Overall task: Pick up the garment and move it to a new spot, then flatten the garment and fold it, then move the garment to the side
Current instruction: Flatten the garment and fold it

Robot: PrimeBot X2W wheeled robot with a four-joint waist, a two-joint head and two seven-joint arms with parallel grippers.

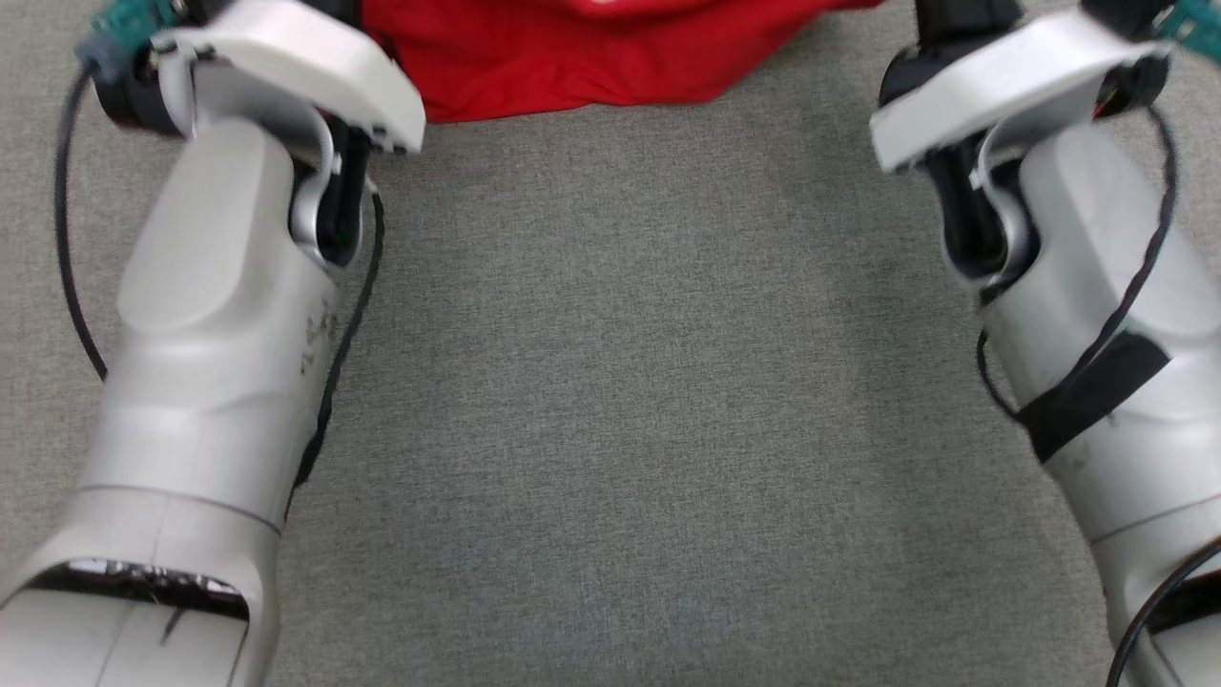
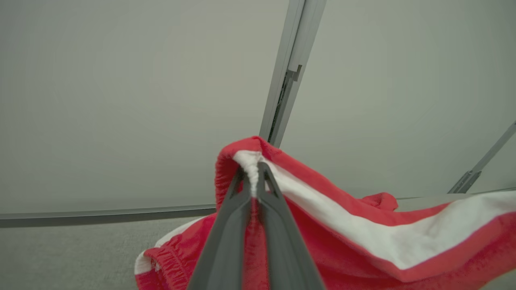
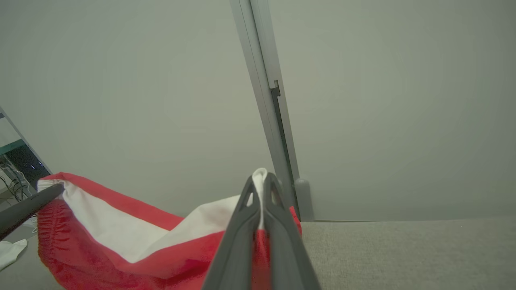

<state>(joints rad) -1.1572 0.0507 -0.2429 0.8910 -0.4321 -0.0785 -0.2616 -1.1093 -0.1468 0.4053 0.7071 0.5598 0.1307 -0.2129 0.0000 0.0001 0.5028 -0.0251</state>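
Observation:
The garment [image 1: 591,57] is red cloth with a white band, hanging above the grey table at the top of the head view. In the left wrist view my left gripper [image 2: 253,173] is shut on a bunched piece of the garment [image 2: 363,237] at its white band. In the right wrist view my right gripper [image 3: 262,185] is shut on another edge of the garment [image 3: 121,237], and the cloth sags between the two. The left gripper's dark finger [image 3: 24,207] shows at the far end of the cloth. Both pale forearms reach up the sides of the head view.
The grey fabric table top [image 1: 649,401] spreads below and between the arms. A pale wall with a grey vertical post [image 2: 288,68] stands behind the table. At the left edge of the right wrist view are cables and a white cloth [image 3: 10,251].

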